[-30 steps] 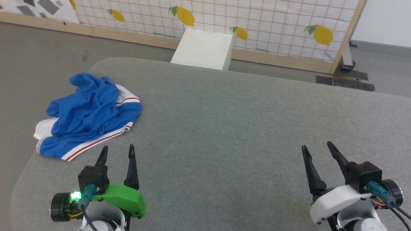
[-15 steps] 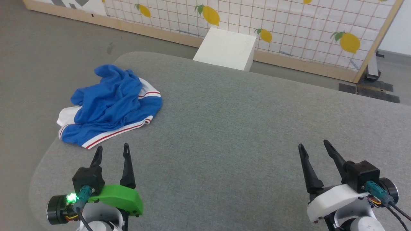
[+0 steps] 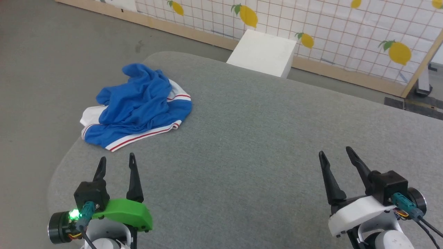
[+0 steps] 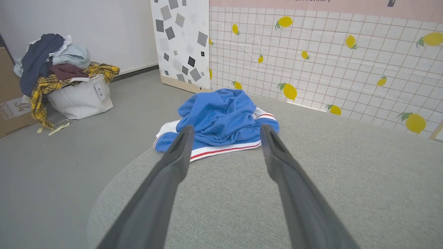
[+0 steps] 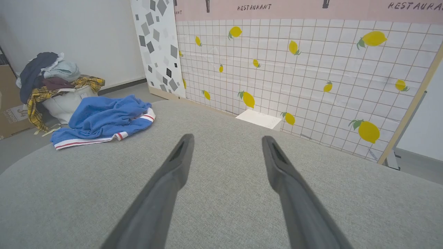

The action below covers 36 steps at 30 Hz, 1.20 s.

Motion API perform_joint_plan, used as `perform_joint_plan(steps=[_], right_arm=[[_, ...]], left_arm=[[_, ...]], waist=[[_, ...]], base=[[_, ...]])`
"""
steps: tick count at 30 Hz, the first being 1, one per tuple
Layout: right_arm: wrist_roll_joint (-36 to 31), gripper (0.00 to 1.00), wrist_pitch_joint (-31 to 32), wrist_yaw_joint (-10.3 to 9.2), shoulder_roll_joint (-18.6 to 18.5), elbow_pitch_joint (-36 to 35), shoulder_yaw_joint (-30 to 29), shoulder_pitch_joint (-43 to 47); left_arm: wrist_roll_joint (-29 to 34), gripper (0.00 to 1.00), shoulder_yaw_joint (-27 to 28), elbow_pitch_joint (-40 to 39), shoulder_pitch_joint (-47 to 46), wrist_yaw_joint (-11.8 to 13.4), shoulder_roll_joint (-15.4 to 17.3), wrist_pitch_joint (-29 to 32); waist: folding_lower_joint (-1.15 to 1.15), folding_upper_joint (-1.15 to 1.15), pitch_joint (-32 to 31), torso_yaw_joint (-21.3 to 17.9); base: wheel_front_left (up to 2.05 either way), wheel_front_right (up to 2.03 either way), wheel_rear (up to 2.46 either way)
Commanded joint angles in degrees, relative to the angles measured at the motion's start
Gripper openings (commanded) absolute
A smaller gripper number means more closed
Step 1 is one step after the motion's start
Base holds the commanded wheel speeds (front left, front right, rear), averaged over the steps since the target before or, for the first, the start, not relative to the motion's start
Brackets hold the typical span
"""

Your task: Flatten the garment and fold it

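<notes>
Garment is crumpled in a heap at the far-left corner of the table, not flattened, nothing touching it.

Largest down, as I see it:
- Grey floor all round the table.
- Lemon-print partition with a wood frame stands along the far side; a speckled panel with grey squares adjoins it on the left.
- Table: grey fabric top with rounded corners.
- The garment: blue bulk bunched on top, white band with a red stripe along its near edge, white part lying at the table's left rim.
- White tote heaped with clothes on the floor by the wall, cardboard box just beside it.
- White box on the floor between the table's far edge and the partition.
- Left gripper near the table's near-left edge, fingers spread wide, holding nothing, pointing at the garment but apart from it.
- Right gripper at the near right, fingers spread wide, holding nothing, well apart from the garment.
</notes>
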Motion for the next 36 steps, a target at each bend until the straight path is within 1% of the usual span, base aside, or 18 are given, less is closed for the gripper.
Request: perform_joint_plan(steps=[1,24,36], right_arm=[[0.55,1.0,-0.64,-0.05,0.05,0.36,0.28,-0.81],[1.63,1.0,-1.94,-0.07,0.08,1.23,1.96,-1.7],[2.34,1.0,-2.56,-0.08,0.09,1.48,2.26,-2.48]], left_arm=[[-0.87,1.0,-0.22,-0.12,1.13,0.61,0.55,-0.56],[-3.19,1.0,-1.11,-0.84,2.13,4.04,1.66,-1.96],[-4.72,1.0,-1.34,-1.38,2.61,6.05,2.1,-3.05]], waist=[[0.0,0.0,-0.04,0.85],[0.0,0.0,-0.33,7.96],[0.0,0.0,0.13,10.76]], base=[[0.0,0.0,0.0],[0.0,0.0,0.0],[0.0,0.0,0.0]])
